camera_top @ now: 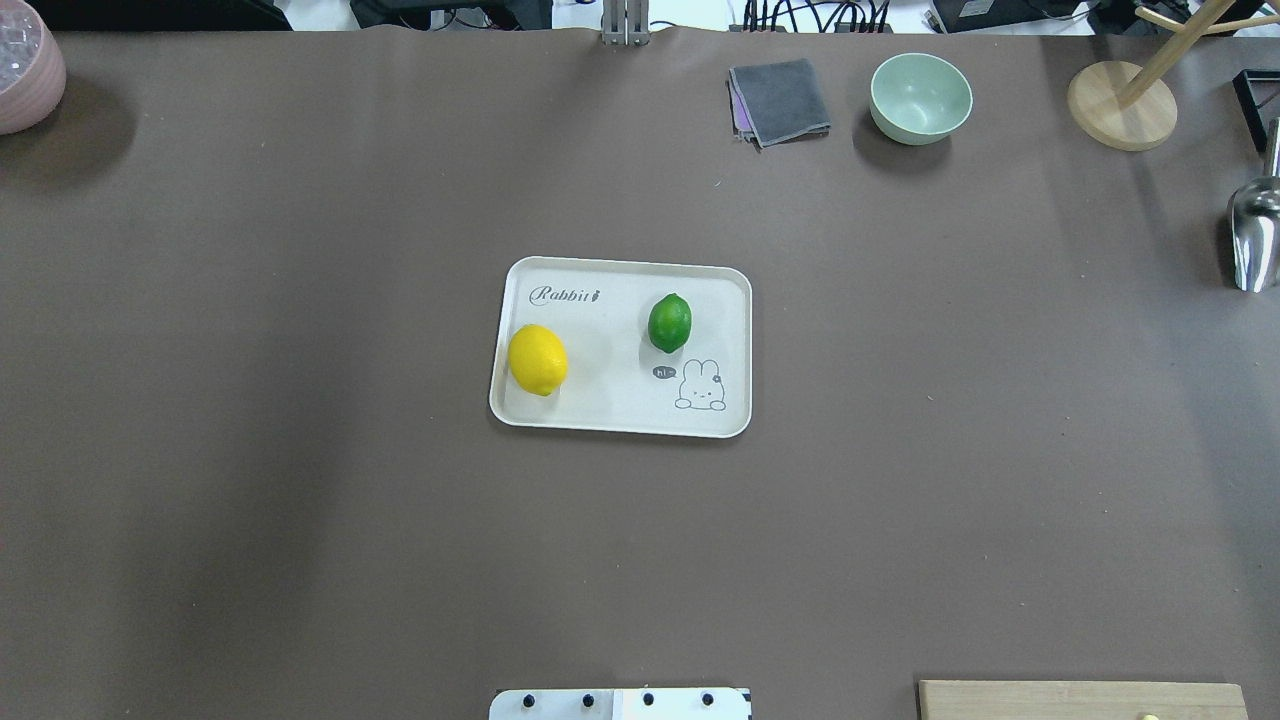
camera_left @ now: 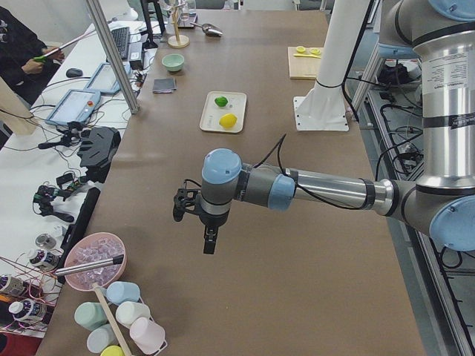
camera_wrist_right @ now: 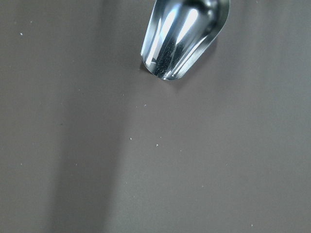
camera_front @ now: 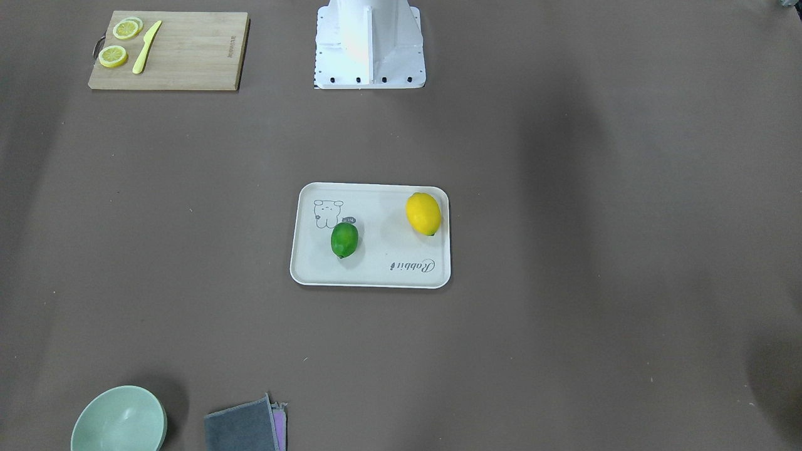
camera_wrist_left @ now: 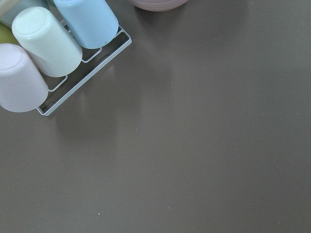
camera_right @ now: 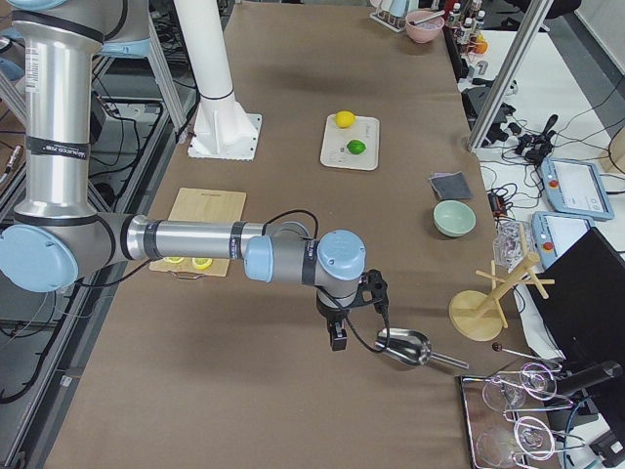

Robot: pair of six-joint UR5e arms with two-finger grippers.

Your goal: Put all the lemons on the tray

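Note:
The yellow lemon (camera_top: 538, 359) and the green lemon (camera_top: 669, 322) both lie on the off-white Rabbit tray (camera_top: 600, 412) at the table's middle, apart from each other. They also show in the front view, the yellow (camera_front: 423, 213) and the green (camera_front: 344, 240) on the tray (camera_front: 376, 275). My left gripper (camera_left: 210, 241) hangs over bare table far out on the left end, seen only in the left side view. My right gripper (camera_right: 339, 337) hangs far out on the right end beside a metal scoop. I cannot tell whether either is open or shut.
A wooden cutting board (camera_front: 188, 53) holds lemon slices and a yellow knife. A green bowl (camera_top: 920, 97), grey cloth (camera_top: 780, 100), wooden stand (camera_top: 1120, 105) and metal scoop (camera_top: 1255, 235) sit far right. A pink bowl (camera_top: 25, 65) and cup rack (camera_wrist_left: 53, 48) are far left.

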